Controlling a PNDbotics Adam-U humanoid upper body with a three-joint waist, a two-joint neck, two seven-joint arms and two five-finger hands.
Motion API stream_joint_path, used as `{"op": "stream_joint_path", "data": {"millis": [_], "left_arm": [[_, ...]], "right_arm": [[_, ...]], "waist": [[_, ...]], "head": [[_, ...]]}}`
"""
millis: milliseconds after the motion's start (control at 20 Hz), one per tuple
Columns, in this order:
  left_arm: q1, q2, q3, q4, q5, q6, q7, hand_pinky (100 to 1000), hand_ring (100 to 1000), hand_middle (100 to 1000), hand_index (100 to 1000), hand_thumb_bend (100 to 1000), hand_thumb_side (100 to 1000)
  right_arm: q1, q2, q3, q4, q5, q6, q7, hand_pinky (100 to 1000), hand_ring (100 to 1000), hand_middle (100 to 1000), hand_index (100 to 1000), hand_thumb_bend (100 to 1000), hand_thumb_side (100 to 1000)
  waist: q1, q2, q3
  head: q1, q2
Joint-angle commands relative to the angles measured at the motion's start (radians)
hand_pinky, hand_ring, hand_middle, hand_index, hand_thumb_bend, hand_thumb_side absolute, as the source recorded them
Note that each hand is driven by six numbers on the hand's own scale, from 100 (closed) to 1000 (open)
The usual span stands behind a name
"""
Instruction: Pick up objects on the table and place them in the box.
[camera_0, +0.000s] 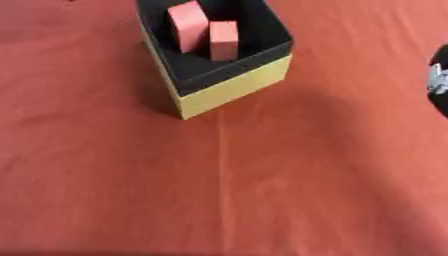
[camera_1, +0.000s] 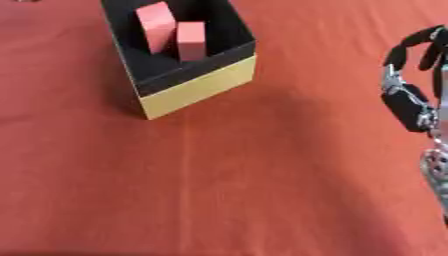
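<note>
Left eye view: the box (camera_0: 229, 75), black inside with a yellow band round its base, sits at about 12 o'clock on the red tablecloth (camera_0: 262, 190). Two pink blocks are already in it: the taller block (camera_0: 188, 25) leaning at the left, the shorter block (camera_0: 224, 40) just beside it on the right, the two touching or nearly so. No loose object shows on the cloth. Judgement: the placing looks done for whatever is in view; the next move calls for finding another object outside the view, or stopping. Only a dark sliver of the right hand shows at 3 o'clock at the edge.

Right eye view: the right hand (camera_1: 409, 107) shows at 3 o'clock, well apart from the box, black with silver joints, held upright above the cloth. Its fingers (camera_1: 430, 42) point up toward 12 o'clock, curled over in a tight hook, and carry nothing. The left hand appears in neither view.
</note>
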Motion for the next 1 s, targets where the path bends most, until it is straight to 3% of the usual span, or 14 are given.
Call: {"op": "stream_joint_path", "data": {"millis": [50, 500, 800, 950, 1000], "left_arm": [[-0.037, 0.004, -0.03, -0.091, 0.043, -0.007, -0.021, 101, 434, 484, 538, 499, 100], [-0.1, -0.184, -0.091, -0.152, 0.11, -0.022, -0.061, 100, 414, 473, 525, 363, 100], [-0.111, -0.289, -0.093, -0.077, 0.036, -0.017, -0.03, 104, 435, 491, 545, 350, 100], [-0.106, -0.311, -0.084, -0.029, -0.023, -0.011, 0.004, 148, 463, 522, 582, 343, 100], [-0.103, -0.317, -0.081, -0.015, -0.037, -0.011, 0.013, 230, 510, 577, 637, 306, 100]], "right_arm": [[-0.006, -0.025, -0.015, -0.016, 0.007, -0.005, 0.005, 115, 153, 282, 513, 100, 100], [-0.023, -0.025, -0.011, -0.016, 0.001, -0.012, 0.013, 114, 152, 281, 513, 100, 100], [-0.035, -0.024, -0.009, -0.016, -0.003, -0.017, 0.015, 113, 152, 281, 513, 100, 100], [-0.038, -0.023, -0.009, -0.016, -0.005, -0.018, 0.014, 113, 152, 281, 513, 100, 100], [-0.038, -0.023, -0.009, -0.016, -0.005, -0.017, 0.013, 113, 152, 281, 513, 100, 100]], "waist": [[0.004, -0.026, -0.003], [0.005, -0.019, -0.02], [0.003, -0.011, -0.03], [0.002, -0.008, -0.032], [0.002, -0.007, -0.032]], "head": [[-0.005, 0.005], [0.009, 0.005], [0.018, 0.005], [0.019, 0.005], [0.019, 0.005]]}}
